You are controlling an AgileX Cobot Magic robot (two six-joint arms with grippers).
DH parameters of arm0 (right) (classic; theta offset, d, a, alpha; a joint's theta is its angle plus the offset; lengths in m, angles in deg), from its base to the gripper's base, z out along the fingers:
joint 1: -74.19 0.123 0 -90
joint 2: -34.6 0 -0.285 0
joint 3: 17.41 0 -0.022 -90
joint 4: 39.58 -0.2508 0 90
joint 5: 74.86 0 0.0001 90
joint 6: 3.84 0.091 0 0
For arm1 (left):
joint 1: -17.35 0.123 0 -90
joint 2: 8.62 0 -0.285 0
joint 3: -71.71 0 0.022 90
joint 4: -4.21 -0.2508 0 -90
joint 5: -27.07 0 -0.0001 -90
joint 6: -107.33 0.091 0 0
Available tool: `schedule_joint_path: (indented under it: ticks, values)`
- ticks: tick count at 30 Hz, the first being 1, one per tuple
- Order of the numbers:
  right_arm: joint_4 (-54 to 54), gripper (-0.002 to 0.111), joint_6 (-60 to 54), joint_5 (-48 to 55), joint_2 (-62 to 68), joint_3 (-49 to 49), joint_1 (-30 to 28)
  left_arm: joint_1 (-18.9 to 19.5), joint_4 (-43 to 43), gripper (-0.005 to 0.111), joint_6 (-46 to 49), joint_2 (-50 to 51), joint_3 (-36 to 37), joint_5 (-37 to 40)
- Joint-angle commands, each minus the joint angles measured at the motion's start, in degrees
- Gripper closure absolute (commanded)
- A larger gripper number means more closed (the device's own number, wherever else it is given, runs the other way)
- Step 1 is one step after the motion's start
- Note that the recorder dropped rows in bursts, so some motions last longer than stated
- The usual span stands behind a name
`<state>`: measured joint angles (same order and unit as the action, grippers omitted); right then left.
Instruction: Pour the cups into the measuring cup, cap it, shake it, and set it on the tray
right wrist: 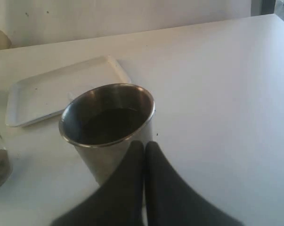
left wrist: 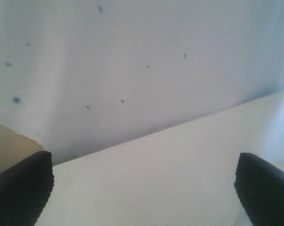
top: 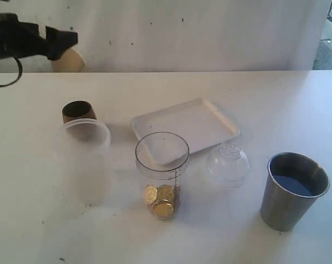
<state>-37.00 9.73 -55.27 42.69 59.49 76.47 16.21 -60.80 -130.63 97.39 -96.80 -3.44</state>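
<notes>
Left end effector [left wrist: 142, 188] stands apart, edge-cropped; right end effector [right wrist: 144, 147], together, masks tumbler [right wrist: 106, 117] base.

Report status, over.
Left tool open, empty. Right tool shut, empty, near steel tumbler. Measuring cup uncapped, coins inside. Frosted cup crowds wooden cup.

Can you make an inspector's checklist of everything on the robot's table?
Surface: white table, a few dark specks.
Job's things: wooden cup upright at left; measuring cup in the middle, uncapped, gold coins at its bottom; steel tumbler upright at right, contents unclear; tray behind the measuring cup, nothing on it.
Clutter: frosted cup in front of the wooden cup; clear dome lid beside the tray.
Grippers: left gripper open, raised, holding nothing; right gripper shut, empty, close by the steel tumbler.
Cables: dark loop hanging under the left arm.
Surroundings: white wall with specks; tan object behind the left arm.
</notes>
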Motion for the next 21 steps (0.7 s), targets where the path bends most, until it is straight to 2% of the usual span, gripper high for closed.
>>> schedule_joint_path:
  ticks: [1, 3, 5, 10, 11, 12, 21]
  values:
    - [0.2, 0.108, 0.1, 0.0, -0.3, 0.3, 0.0, -0.2, -4.9, 0.005, -10.2, -8.6, 0.0, 10.7]
    - [0.2, 0.108, 0.1, 0.0, -0.3, 0.3, 0.0, -0.2, -9.2, 0.014, -14.3, -12.6, 0.1, 13.6]
    - [0.2, 0.108, 0.1, 0.0, -0.3, 0.3, 0.0, -0.2, -13.2, 0.031, -19.3, -16.8, 0.5, 15.8]
    - [0.2, 0.108, 0.1, 0.0, -0.3, 0.3, 0.0, -0.2, -14.8, 0.088, -20.6, -26.6, 4.2, 16.0]
    - [0.2, 0.108, 0.1, 0.0, -0.3, 0.3, 0.0, -0.2, -15.2, 0.103, -20.6, -29.1, 5.6, 16.0]
    - [0.2, 0.108, 0.1, 0.0, -0.3, 0.3, 0.0, -0.2, -15.2, 0.106, -20.6, -30.8, 6.6, 16.0]
    - [0.2, 0.108, 0.1, 0.0, -0.3, 0.3, 0.0, -0.2, -14.9, 0.106, -25.5, -49.8, 18.5, 16.2]
